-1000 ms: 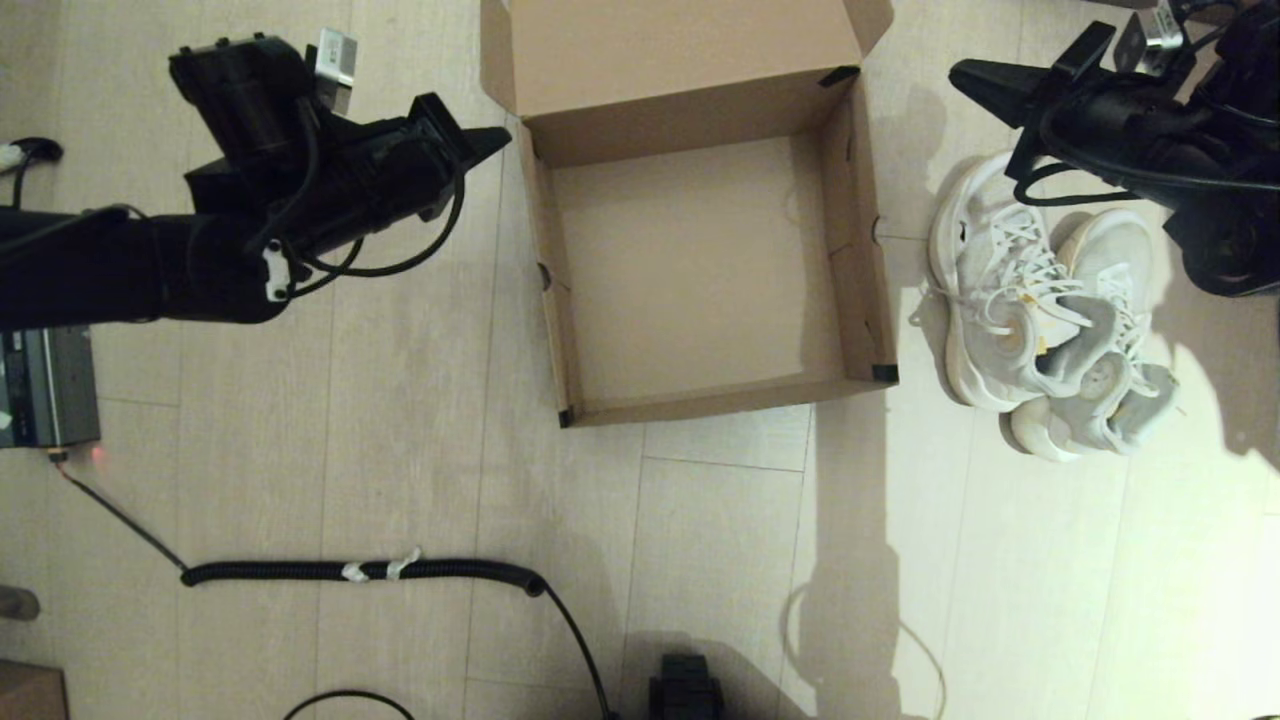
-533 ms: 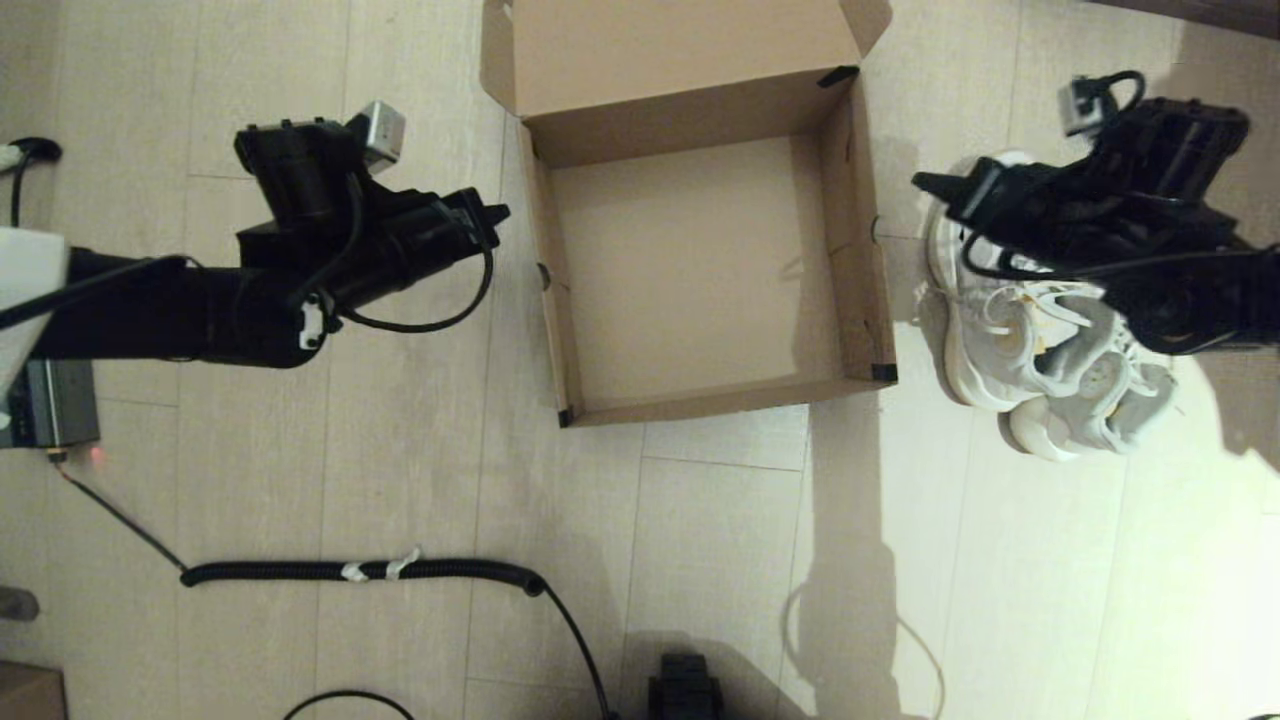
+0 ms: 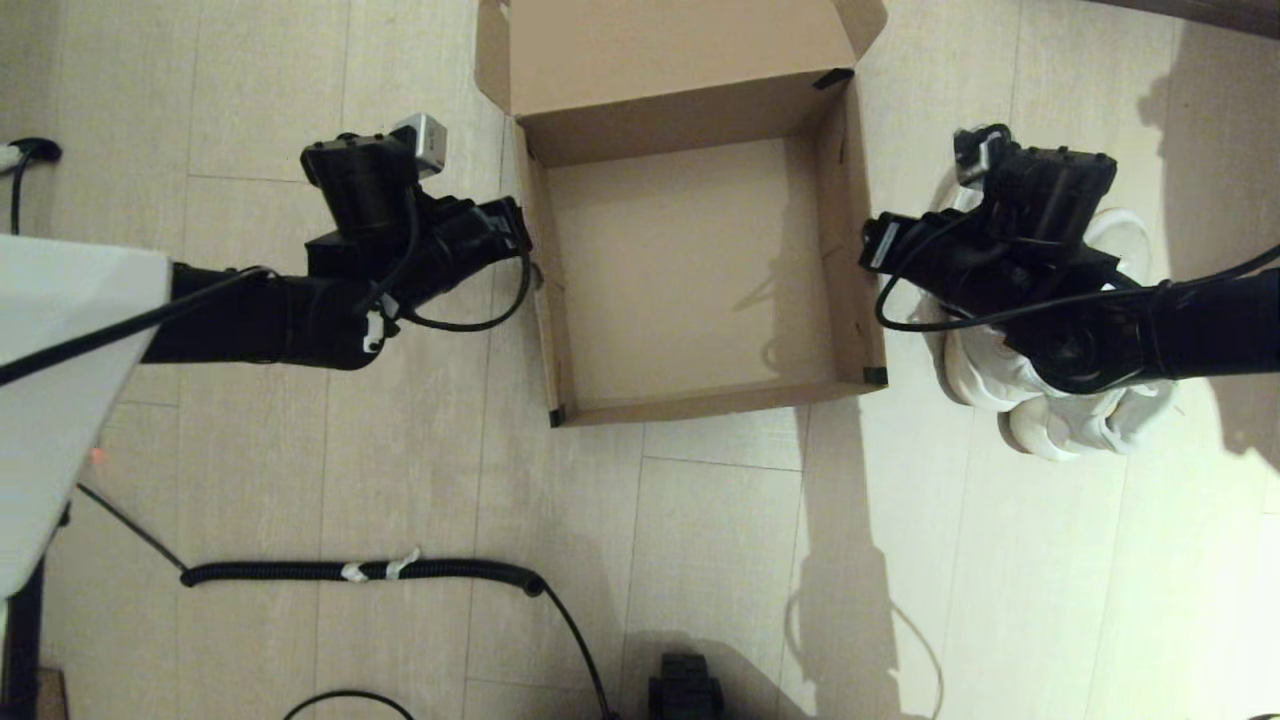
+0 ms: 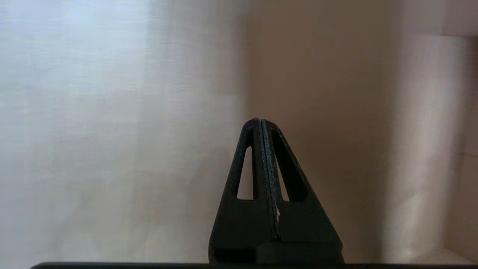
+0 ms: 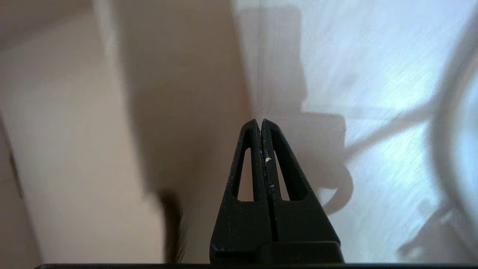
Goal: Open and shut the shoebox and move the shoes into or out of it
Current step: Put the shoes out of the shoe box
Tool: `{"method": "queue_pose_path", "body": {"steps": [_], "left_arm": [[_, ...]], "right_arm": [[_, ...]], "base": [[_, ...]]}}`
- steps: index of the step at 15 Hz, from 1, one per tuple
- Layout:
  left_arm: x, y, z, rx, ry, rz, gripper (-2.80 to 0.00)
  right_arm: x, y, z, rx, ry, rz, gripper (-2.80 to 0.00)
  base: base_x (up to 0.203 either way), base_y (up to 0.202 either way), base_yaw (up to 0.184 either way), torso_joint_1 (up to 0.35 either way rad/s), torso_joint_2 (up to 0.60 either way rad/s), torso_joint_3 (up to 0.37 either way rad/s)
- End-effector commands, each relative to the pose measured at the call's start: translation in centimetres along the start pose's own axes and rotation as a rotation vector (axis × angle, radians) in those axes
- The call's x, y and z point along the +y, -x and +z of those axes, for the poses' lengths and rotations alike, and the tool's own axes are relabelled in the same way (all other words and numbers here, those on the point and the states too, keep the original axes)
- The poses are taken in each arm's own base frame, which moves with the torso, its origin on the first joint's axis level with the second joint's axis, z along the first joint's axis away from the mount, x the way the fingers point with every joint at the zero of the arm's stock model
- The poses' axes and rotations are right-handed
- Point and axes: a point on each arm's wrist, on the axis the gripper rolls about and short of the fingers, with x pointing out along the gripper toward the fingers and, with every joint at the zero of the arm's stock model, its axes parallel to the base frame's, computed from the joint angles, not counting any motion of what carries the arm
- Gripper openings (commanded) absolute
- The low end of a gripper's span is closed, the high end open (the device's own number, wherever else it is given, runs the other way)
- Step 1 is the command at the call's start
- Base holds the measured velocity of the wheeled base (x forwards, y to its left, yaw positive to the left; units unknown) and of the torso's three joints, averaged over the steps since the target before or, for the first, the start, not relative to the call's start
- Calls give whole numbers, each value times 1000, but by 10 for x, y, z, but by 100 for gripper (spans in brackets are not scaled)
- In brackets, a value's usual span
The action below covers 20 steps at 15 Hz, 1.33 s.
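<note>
The shoebox (image 3: 700, 270) sits on the wood floor (image 3: 720, 560) with its lid (image 3: 680, 45) flipped back, nothing inside. Left end effector (image 4: 261, 125) is pinched closed, tip right at the box's left wall from outside. Right end effector (image 5: 260, 123) is closed too, holding nothing, at the outside of the right wall. The shoes (image 3: 1060, 420) are just beside the box on its right, mostly hidden under the right arm. A coiled cable (image 3: 360, 572) lies nearer the robot, well apart from the box
</note>
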Motion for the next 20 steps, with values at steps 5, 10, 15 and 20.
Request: {"method": "queue_pose_path", "body": {"steps": [5, 10, 15, 20], "left_arm": [[-16, -22, -20, -2, 17, -53, -280], [-33, -32, -22, -28, 30, -97, -280], [-36, -31, -23, -25, 30, -97, -280], [9, -1, 8, -39, 13, 32, -280]], "right_arm": [[1, 52, -3, 94, 34, -3, -280], [5, 97, -4, 172, 31, 34, -280], [4, 118, 6, 163, 30, 30, -280], [-64, 143, 53, 52, 56, -245, -280]], "base": [[0, 0, 0, 0, 0, 0], [0, 0, 0, 0, 0, 0], [0, 0, 0, 0, 0, 0], [0, 0, 0, 0, 0, 0]]}}
